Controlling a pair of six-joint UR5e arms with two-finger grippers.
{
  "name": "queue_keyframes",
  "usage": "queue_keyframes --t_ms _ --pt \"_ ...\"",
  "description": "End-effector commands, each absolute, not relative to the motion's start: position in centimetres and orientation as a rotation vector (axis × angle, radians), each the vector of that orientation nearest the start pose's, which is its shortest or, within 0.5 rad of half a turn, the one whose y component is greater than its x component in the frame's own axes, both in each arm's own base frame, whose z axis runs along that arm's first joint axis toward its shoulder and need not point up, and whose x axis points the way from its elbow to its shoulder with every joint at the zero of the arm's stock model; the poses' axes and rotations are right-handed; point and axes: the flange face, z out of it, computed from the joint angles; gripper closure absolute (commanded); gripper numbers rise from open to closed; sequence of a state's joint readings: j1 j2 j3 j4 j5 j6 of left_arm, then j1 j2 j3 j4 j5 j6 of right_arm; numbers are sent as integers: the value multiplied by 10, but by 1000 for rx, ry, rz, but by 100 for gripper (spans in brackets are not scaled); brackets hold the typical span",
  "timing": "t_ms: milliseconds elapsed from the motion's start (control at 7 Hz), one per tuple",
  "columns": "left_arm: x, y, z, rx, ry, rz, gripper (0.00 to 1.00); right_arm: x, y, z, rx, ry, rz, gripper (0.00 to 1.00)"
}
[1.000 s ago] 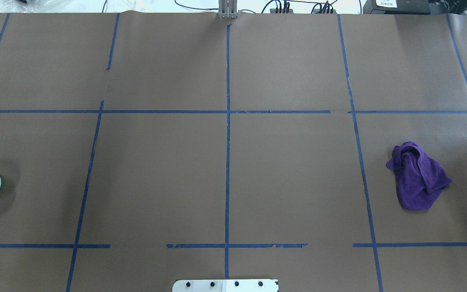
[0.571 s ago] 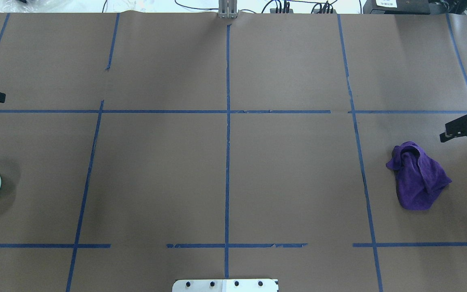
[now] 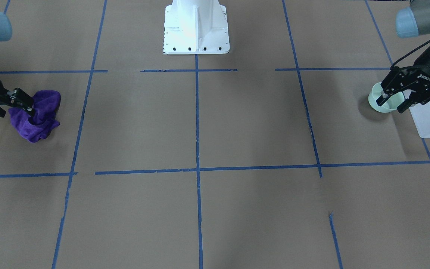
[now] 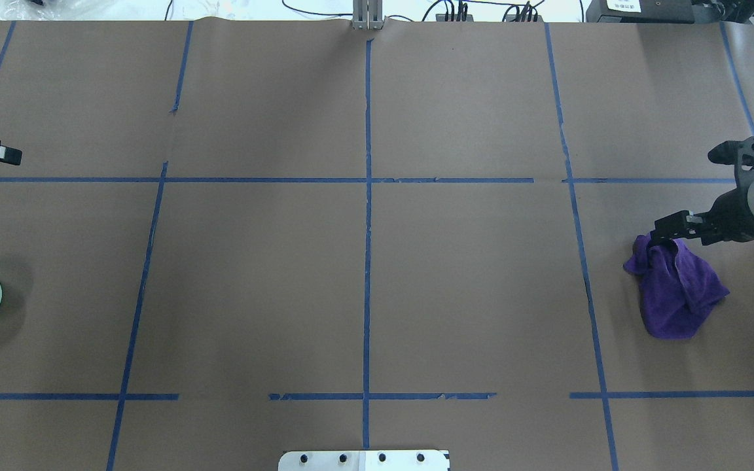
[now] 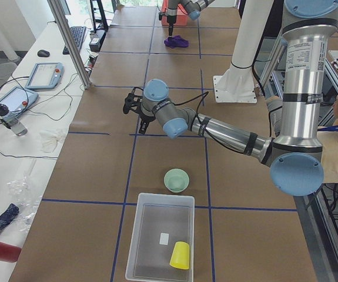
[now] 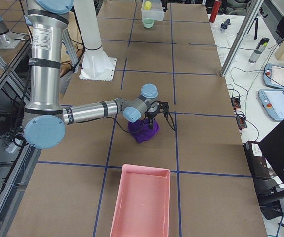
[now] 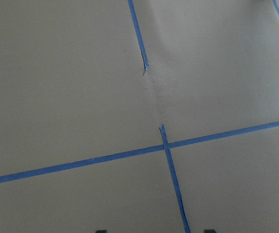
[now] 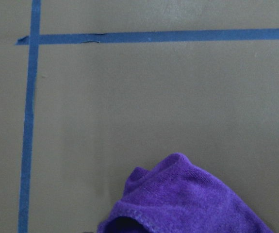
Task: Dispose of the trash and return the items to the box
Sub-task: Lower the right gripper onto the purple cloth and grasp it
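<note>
You will find the yellow cup (image 5: 180, 255) already inside the box (image 5: 134, 236), near one corner. The mint bowl (image 5: 176, 180) stands upright on the table (image 4: 468, 275), outside the box and just beside its short wall. The left gripper (image 3: 393, 104) hangs above the table, apart from the bowl, fingers spread wide and holding nothing. The right gripper (image 3: 15, 108) hovers at the edge of the purple cloth (image 4: 678, 294), fingers apart. You cannot confirm contact.
</note>
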State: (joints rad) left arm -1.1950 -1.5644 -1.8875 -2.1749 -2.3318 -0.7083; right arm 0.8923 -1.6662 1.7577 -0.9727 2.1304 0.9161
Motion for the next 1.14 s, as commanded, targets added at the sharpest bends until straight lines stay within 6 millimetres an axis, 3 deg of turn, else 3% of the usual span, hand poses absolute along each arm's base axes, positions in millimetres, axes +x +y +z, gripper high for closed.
queue_keyframes --t_ms 0,286,571,714,1000 --pt "117 -476 429 383 1050 49 27 -240 -415 548 94 -869 13 100" --pt "117 -476 431 378 1050 43 27 -217 -390 571 133 -868 -31 100" --pt "117 -475 431 376 1050 41 27 -207 -387 567 142 -889 -23 100" --pt "117 -474 431 376 1051 43 27 -175 -393 553 132 -938 18 100" --pt "117 -474 432 375 1051 42 27 -76 -392 545 150 -1069 68 100"
